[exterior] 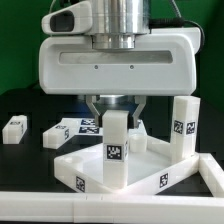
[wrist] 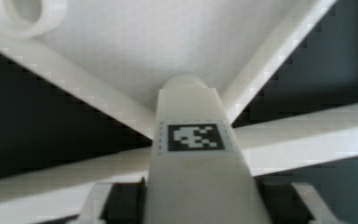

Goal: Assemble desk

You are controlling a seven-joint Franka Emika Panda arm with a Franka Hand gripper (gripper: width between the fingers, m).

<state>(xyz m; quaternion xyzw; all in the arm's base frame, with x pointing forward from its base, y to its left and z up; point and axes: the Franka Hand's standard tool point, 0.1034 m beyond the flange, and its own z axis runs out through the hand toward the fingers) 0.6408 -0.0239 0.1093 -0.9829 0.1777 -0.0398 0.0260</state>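
Gripper [exterior: 116,114] clamped on upright leg [exterior: 117,152] at tabletop [exterior: 160,172] rim; second leg [exterior: 184,125] stands at the exterior view's right.

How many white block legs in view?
4 white block legs: one upright in the gripper on the white rimmed tabletop panel; one upright at the exterior view's right; two lying at its left.

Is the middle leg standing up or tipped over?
Upright: the leg stands tall, held at its top by the end effector.
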